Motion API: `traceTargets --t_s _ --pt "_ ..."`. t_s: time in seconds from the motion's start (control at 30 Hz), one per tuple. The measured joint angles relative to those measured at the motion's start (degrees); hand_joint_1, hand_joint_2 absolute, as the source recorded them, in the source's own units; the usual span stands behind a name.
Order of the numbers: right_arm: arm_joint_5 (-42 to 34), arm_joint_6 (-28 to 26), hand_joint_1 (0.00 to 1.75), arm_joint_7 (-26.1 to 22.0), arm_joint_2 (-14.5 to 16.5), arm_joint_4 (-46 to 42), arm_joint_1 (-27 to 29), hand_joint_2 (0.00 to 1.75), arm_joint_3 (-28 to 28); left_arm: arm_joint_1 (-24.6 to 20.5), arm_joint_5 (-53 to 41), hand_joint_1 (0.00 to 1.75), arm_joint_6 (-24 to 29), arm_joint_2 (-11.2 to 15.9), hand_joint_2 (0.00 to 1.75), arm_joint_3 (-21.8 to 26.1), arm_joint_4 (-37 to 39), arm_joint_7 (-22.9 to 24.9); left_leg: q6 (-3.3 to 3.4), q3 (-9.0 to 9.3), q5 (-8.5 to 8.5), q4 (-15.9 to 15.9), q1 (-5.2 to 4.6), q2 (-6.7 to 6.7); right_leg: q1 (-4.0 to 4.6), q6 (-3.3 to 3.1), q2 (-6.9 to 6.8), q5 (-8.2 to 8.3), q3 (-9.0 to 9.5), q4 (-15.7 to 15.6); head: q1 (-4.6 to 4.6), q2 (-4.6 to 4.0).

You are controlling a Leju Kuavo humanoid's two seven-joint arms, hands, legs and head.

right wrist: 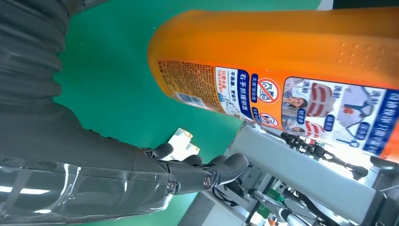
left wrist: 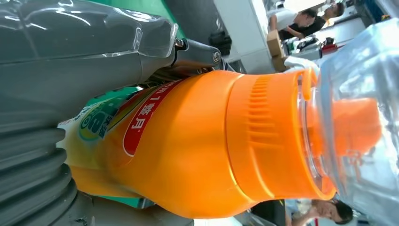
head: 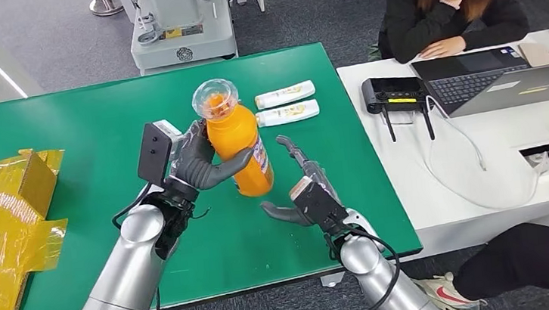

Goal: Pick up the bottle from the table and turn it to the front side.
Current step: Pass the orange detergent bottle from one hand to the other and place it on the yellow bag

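Your left hand (head: 204,162) is gripping the orange bottle (head: 238,145) around its middle, lifting it off the green table (head: 95,134), prob. so it can rotate. Your right hand (head: 307,190) is waiting beside it, fingers spread & holding nothing.

Even overhead light is filling the room; shadows on the green table (head: 103,141) are staying faint. Glare is streaking the hand's clear cover (right wrist: 70,197). The bottle (left wrist: 211,150) is blurring close-up.
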Motion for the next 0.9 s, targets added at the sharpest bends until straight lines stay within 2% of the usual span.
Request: traceTargets --t_s 0.33,0.6,0.77,0.9 --pt "-1.4 -1.3 0.0 -1.4 -1.1 -2.3 4.7 1.75 0.0 0.6 -4.2 1.75 2.3 4.1 1.75 4.0 0.0 -2.7 0.0 0.0 0.0 0.0 0.01 -0.01 0.01 0.0 -0.01 0.0 0.0 0.0 -0.01 0.0" --pt "-1.7 -1.5 0.0 -1.6 -1.5 -2.8 5.4 1.75 0.0 0.7 -6.3 1.75 3.7 5.2 1.75 4.9 0.0 -3.3 0.0 -0.01 0.0 0.0 0.01 0.0 0.0 0.0 -0.01 0.0 0.01 0.0 0.01 0.0" --pt "-3.2 -1.7 0.0 -3.2 -1.7 -3.2 6.2 1.75 0.1 0.5 -24.0 1.75 15.8 7.6 1.75 4.8 -0.2 -5.9 0.0 0.02 0.0 0.0 0.01 0.1 0.01 -0.02 0.13 0.02 0.0 0.0 0.0 0.0" --pt "-3.8 -2.6 0.0 -3.9 -2.0 -4.9 7.6 1.75 0.5 0.1 -43.4 1.75 27.4 12.0 1.75 4.7 -0.9 -2.8 -0.02 0.02 0.01 0.0 0.07 0.13 0.07 -0.03 0.14 0.02 -0.02 0.0 -0.01 0.0"
